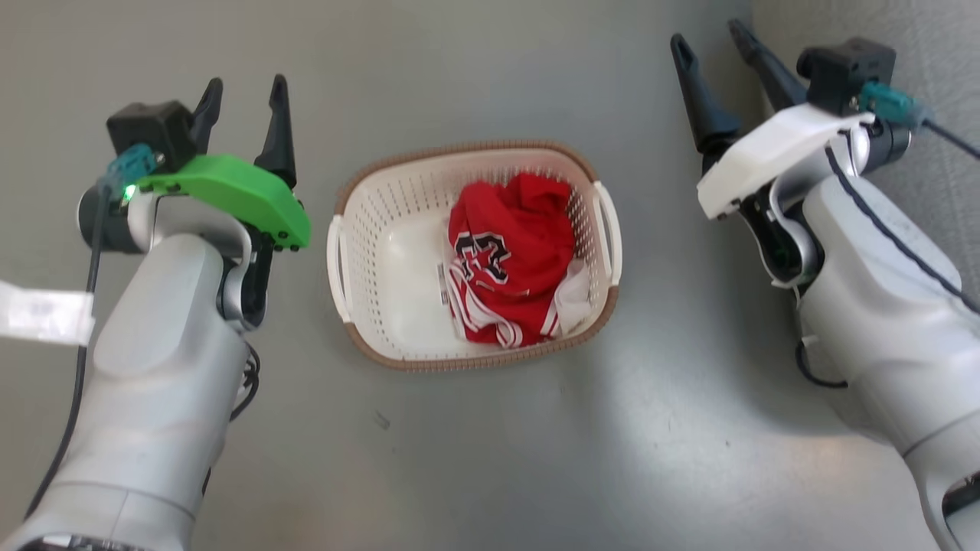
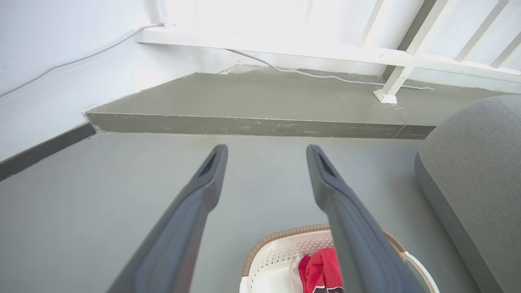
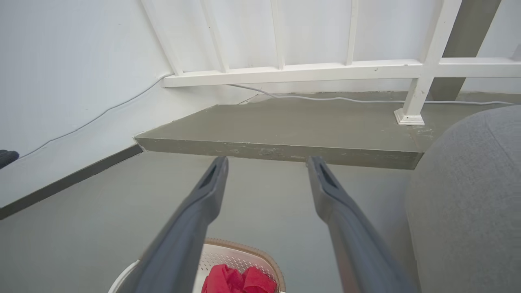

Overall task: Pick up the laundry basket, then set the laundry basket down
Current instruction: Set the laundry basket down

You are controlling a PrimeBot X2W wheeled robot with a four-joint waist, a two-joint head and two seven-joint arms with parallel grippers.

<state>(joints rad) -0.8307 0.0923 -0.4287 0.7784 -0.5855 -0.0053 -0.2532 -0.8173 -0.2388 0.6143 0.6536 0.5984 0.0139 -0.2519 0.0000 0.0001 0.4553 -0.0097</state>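
Observation:
The laundry basket (image 1: pixel 383 229) rests on the grey floor in the middle of the head view, cream-white and perforated with a brown woven rim and a white handle on each side. A crumpled red jersey (image 1: pixel 509 256) lies inside it. My left gripper (image 1: pixel 245 96) hovers open to the basket's left, clear of the handle. To the basket's right, my right gripper (image 1: pixel 712 42) is open too, holding nothing. The basket's rim (image 2: pixel 285 234) peeks in at the bottom of the left wrist view, between the left gripper (image 2: pixel 266 152) fingers. The right wrist view catches the rim (image 3: pixel 244 246) under the right gripper (image 3: pixel 266 162).
A raised concrete step (image 2: pixel 252 126) runs across ahead, with white railing posts (image 3: pixel 419 93) and a cable (image 2: pixel 325 75) on it. A grey cushioned seat (image 2: pixel 476 175) sits to the right of the basket. White walls close off the left side.

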